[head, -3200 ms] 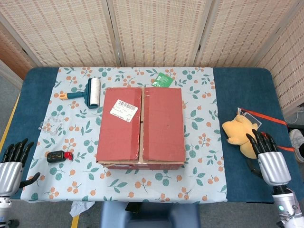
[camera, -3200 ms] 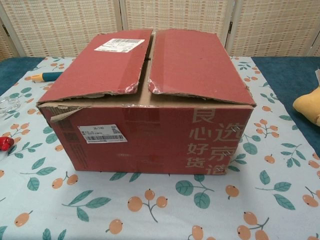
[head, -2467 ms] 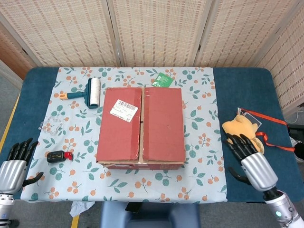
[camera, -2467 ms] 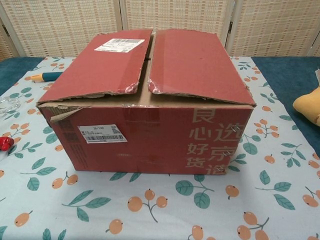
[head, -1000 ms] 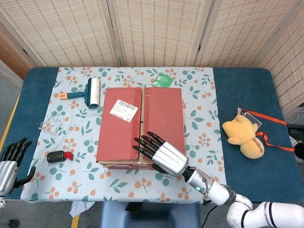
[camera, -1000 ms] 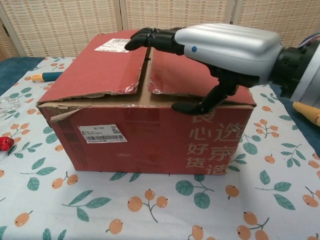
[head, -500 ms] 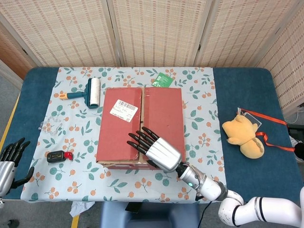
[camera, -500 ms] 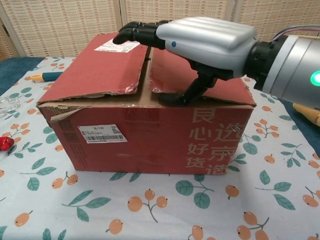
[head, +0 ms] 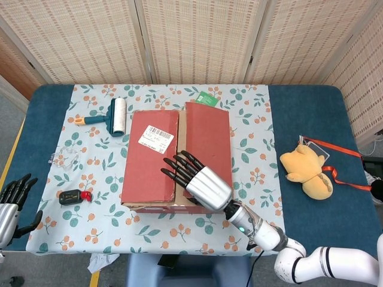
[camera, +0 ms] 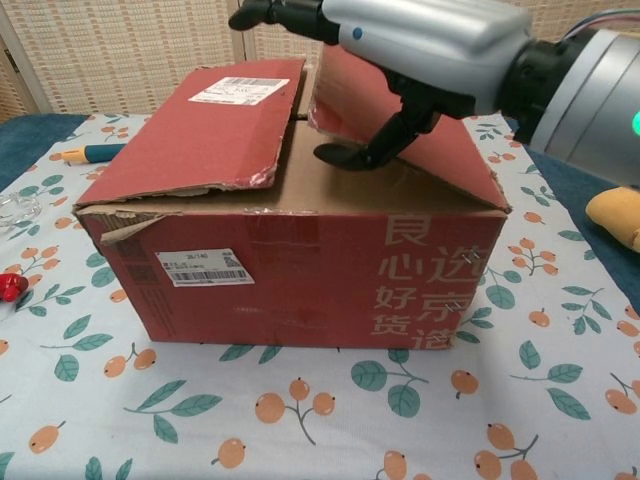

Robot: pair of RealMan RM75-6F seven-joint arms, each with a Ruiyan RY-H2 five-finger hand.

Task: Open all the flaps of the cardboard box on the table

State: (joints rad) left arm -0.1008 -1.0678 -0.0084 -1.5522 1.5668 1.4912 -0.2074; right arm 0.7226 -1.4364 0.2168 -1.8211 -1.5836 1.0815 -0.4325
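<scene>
A: The red cardboard box (head: pixel 177 159) sits mid-table; its right top flap (camera: pixel 400 130) has lifted since a moment ago.

B: The right hand (camera: pixel 420 45) lifts it; the left hand (head: pixel 11 203) idles open. The torn edge could slip free.

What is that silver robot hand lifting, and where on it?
The right hand supports the box's right flap at its torn inner edge, thumb underneath, lifting it.
</scene>
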